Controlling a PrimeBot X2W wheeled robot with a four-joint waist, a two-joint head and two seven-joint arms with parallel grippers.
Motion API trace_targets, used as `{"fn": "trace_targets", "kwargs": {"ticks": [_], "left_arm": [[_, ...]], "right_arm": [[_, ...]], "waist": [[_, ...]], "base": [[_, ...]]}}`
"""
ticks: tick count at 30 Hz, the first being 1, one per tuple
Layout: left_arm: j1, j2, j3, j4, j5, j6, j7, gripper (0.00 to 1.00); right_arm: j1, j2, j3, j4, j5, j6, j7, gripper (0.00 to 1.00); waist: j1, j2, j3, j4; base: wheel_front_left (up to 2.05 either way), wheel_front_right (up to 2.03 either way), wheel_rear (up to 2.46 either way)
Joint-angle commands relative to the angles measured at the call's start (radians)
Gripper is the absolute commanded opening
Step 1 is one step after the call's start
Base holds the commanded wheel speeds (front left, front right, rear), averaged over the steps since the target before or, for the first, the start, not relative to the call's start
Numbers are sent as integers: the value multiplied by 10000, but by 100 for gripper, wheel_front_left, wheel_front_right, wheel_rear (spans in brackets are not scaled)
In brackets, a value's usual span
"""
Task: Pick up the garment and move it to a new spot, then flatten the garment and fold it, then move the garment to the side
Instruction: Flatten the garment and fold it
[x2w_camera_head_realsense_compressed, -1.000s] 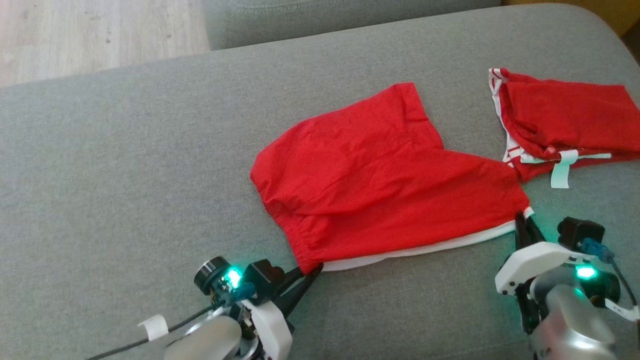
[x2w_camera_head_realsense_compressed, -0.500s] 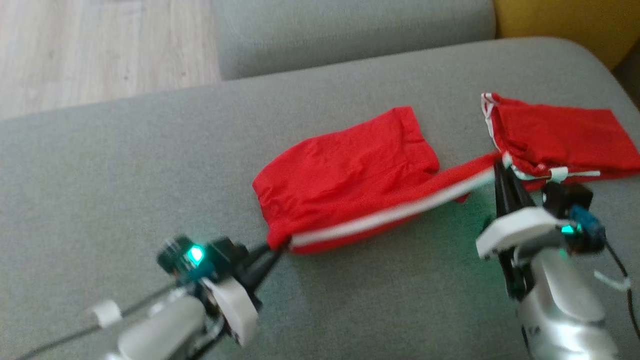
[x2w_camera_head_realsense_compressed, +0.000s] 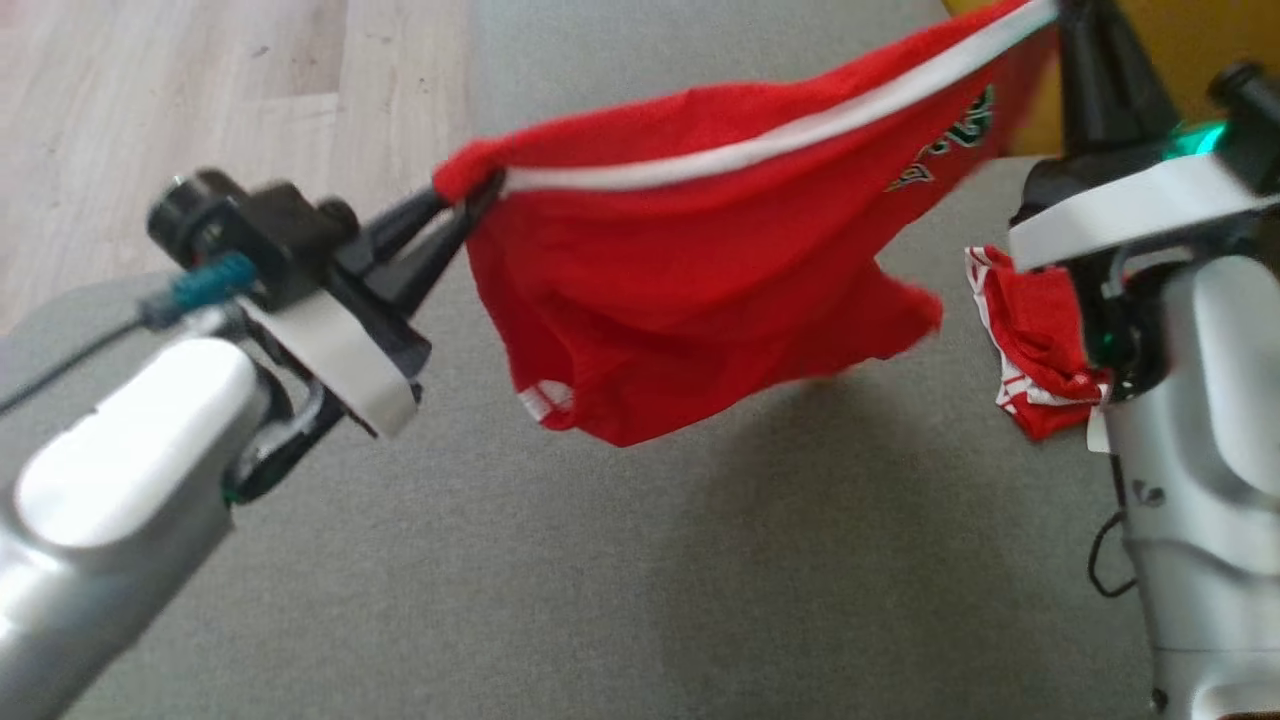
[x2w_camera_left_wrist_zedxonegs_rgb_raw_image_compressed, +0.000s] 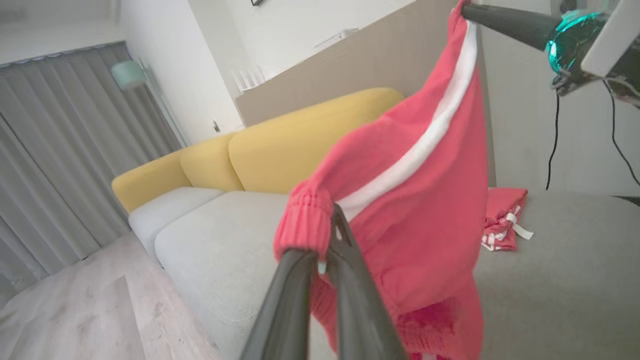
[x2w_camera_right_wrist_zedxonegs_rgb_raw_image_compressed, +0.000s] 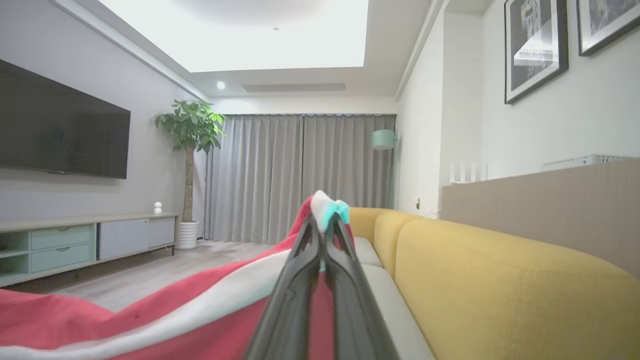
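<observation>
The red shorts hang in the air above the grey sofa seat, stretched by their top edge between the two arms, with the white stripe running along that edge. The left gripper is clamped on the bunched left corner, its fingers pressed together on the ribbed band. The right gripper, higher and at the far right, is pinched tight on the other end. The cloth sags between them, and its lowest fold appears clear of the seat, casting a shadow on it.

Beneath and in front of the shorts the seat is bare grey fabric with wide room. To the far left the seat's edge gives way to the wooden floor. A second red garment, folded, lies on the seat just beside the right arm, narrowing the room on that side. The yellow backrest rises behind.

A second ago the shorts lay spread flat on the seat with both grippers at the near corners. Half a second ago only the near edge was raised. The head camera has also swung, while the second garment lies where it did.
</observation>
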Motion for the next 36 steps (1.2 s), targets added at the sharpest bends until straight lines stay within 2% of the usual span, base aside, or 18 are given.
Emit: {"fn": "trace_targets", "kwargs": {"ticks": [1, 11, 14, 17, 20, 24, 30, 31, 36], "left_arm": [[-629, 509, 696, -432, -194, 17, 109, 0], [11, 1498, 1363, -2609, -1027, 733, 374, 0], [-53, 1593, 1433, -2633, -1121, 732, 453, 0], [-575, 1466, 1598, -2385, -1278, 572, 560, 0], [-1678, 1317, 1558, -1584, -884, 255, 664, 0], [-3469, 866, 1587, 264, -293, 18, 110, 0], [-5932, 115, 1812, 3059, 225, -59, -1546, 0], [-5932, 115, 1812, 3059, 225, -59, -1546, 0], [-6603, -571, 1476, 4170, 52, -69, -2173, 0]], "right_arm": [[-332, 95, 38, -579, -61, -9, 179, 0], [737, 497, -707, -2696, -633, -9, 1461, 0], [517, 544, -817, -2824, -785, -9, 1882, 0], [-283, 540, -799, -2553, -791, -9, 2248, 0], [-1637, 353, -676, -1589, -860, -9, 2264, 0], [-3810, 171, -201, 591, -1244, -9, 1584, 0], [-6971, 341, -587, 3534, -2175, -9, -586, 0], [-6971, 341, -587, 3534, -2175, -9, -586, 0], [-7737, 516, -1293, 5495, -2691, -9, -1633, 0]], "waist": [[1, 0, -76, 77], [1, 0, 294, 277], [1, 0, 751, 281], [1, 0, 1659, 267], [1, 0, 2648, 253], [1, 0, 3548, 112], [1, 0, 4409, 15], [1, 0, 4409, 15], [1, 0, 4689, 136]], "base": [[0, 0, 0], [0, 0, 0], [0, 0, 0], [0, 0, 0], [0, 0, 0], [0, 0, 0], [0, 0, 0], [0, 0, 0], [0, 0, 0]]}}
